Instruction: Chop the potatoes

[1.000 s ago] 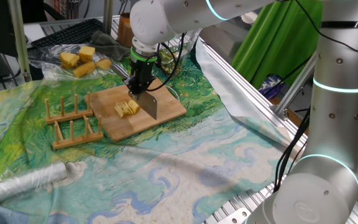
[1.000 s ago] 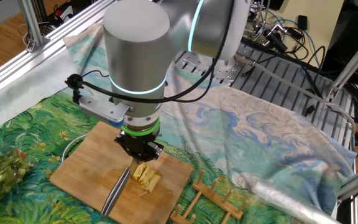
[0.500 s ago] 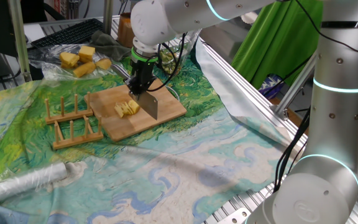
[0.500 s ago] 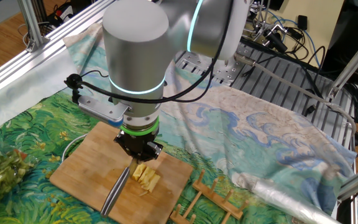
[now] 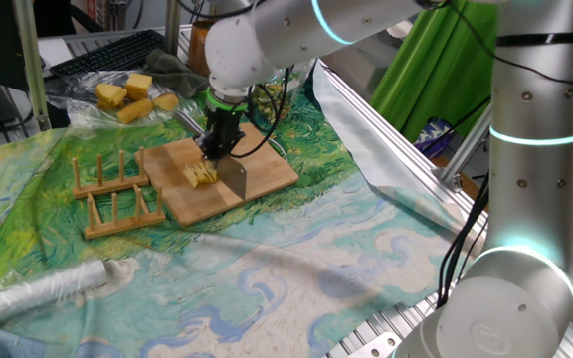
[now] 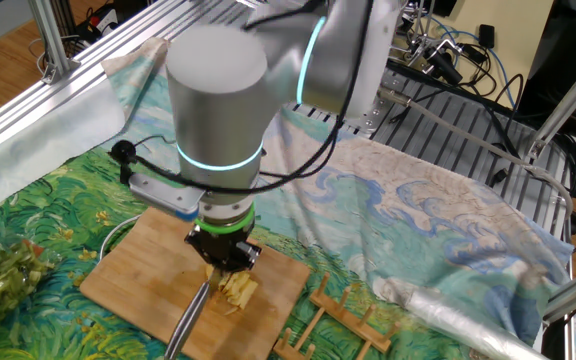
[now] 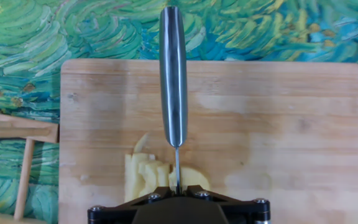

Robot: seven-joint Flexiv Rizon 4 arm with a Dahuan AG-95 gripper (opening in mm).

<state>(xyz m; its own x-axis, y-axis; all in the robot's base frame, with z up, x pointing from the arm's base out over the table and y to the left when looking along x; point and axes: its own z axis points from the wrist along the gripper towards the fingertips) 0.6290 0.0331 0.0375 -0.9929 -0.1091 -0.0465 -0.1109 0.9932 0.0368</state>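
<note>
Painted cloth (image 5: 267, 268), all green and blue swirls, covers the table, with metal framing along its edges and bare cloth stretching wide toward the near side. Over it bends the arm (image 5: 525, 149), its hand pointing straight down at the board (image 7: 278, 149).

That board lies flat on the cloth; in the hand view its right half is bare wood, with clear margins at the far edge and right edge. Just off its left side stands a wooden rack (image 5: 117, 194), near the board's edge. Well behind, on plastic sheet, sit several blocky yellow chunks (image 5: 132, 94). A foil roll (image 5: 43, 288) lies apart at the cloth's near corner.

The gripper (image 6: 225, 262) has its fingers closed tight on a knife (image 7: 173, 74), whose long axis runs straight away from the hand across the board's short width. Its blade stands on edge and comes down among the potatoes (image 7: 160, 175).

Those potatoes, a small cluster of pale slices, sit left of the board's middle, close under the hand; the slices lean against one another, their row running across the blade line.
</note>
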